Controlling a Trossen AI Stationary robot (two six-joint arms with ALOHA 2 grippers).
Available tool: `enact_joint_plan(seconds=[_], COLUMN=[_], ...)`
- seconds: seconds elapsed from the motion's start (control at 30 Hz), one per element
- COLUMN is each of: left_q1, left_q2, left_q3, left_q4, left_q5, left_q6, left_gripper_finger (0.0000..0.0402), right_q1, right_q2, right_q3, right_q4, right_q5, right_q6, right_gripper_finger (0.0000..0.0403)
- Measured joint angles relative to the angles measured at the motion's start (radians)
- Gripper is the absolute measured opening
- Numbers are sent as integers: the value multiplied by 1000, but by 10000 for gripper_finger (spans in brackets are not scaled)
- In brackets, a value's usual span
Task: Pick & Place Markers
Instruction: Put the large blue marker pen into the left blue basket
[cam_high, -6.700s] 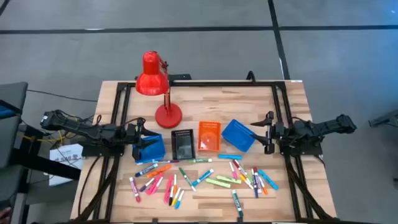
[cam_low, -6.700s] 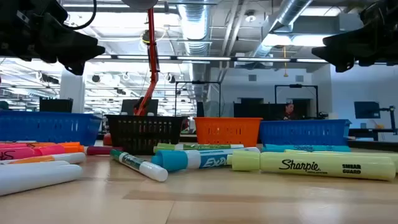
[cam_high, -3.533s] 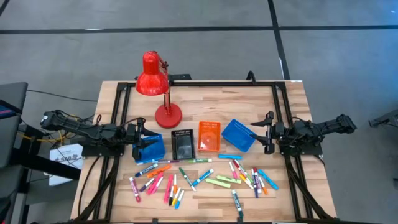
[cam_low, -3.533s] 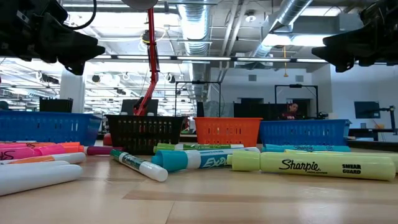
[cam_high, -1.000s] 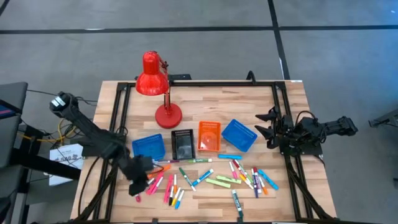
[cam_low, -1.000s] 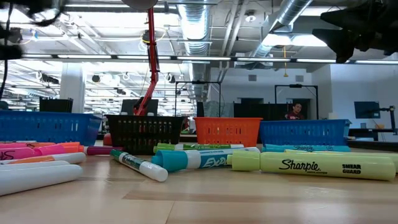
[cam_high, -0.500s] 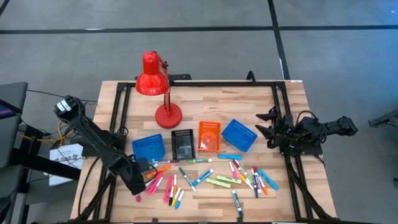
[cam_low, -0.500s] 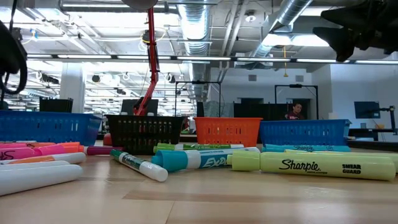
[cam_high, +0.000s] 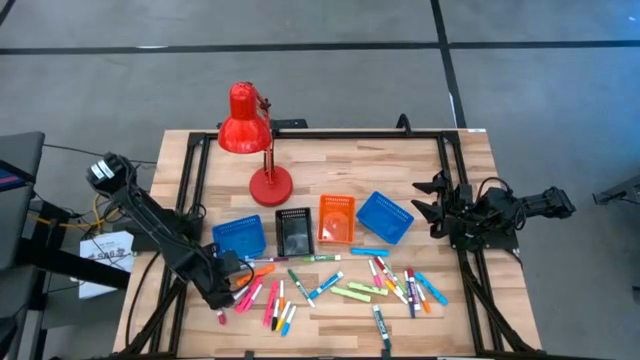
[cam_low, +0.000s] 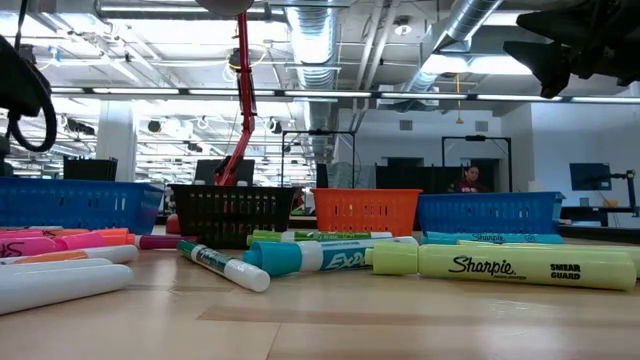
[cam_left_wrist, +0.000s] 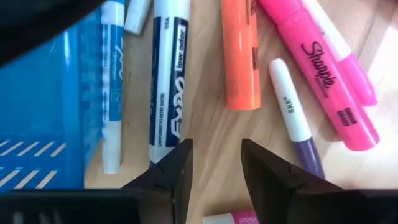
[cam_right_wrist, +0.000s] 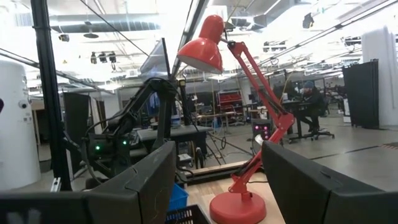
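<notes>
At the table's left front, the left gripper (cam_high: 232, 283) hangs low over the markers (cam_high: 325, 285), fingers spread a little, nothing held. An orange marker (cam_left_wrist: 240, 53) lies just ahead, beside pink ones. Best centred on one barrel, then closed squarely. The right gripper (cam_high: 428, 207), spread wide, waits beside a blue tray (cam_high: 383, 217).

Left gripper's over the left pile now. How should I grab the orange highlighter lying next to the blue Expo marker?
Grip the orange highlighter across its mid-barrel, coming straight down with the open left gripper. It lies flat, with bare wood between it and the Expo marker; the pink Sharpie crowds its far end, so stay central.
</notes>
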Motion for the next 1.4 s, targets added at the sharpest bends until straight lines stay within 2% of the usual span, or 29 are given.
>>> enact_joint_plan(seconds=[0.3, 0.47, 0.73, 0.87, 1.03, 1.23, 1.4], left_q1=[0, 4, 4, 4, 5, 35, 59], left_q2=[-4, -3, -3, -3, -3, -3, -3], left_q3=[-5, -45, -23, -11, -36, -79, -73], left_q4=[-60, -66, -56, -57, -60, -58, -52], left_q5=[-89, -91, -149, -183, -226, -228, -238], left_q6=[68, 83, 214, 277, 304, 305, 353], left_gripper_finger=[131, 130, 89, 83, 103, 143, 149], right_q1=[0, 0, 0, 0, 0, 0, 0], right_q2=[0, 0, 0, 0, 0, 0, 0], right_q3=[0, 0, 0, 0, 0, 0, 0], right_q4=[0, 0, -1, -1, -1, -1, -1], right_q5=[1, 1, 1, 0, 0, 0, 0], right_q6=[-2, -2, -2, -20, -51, -52, -52], right_gripper_finger=[230, 230, 230, 230, 230, 230, 230])
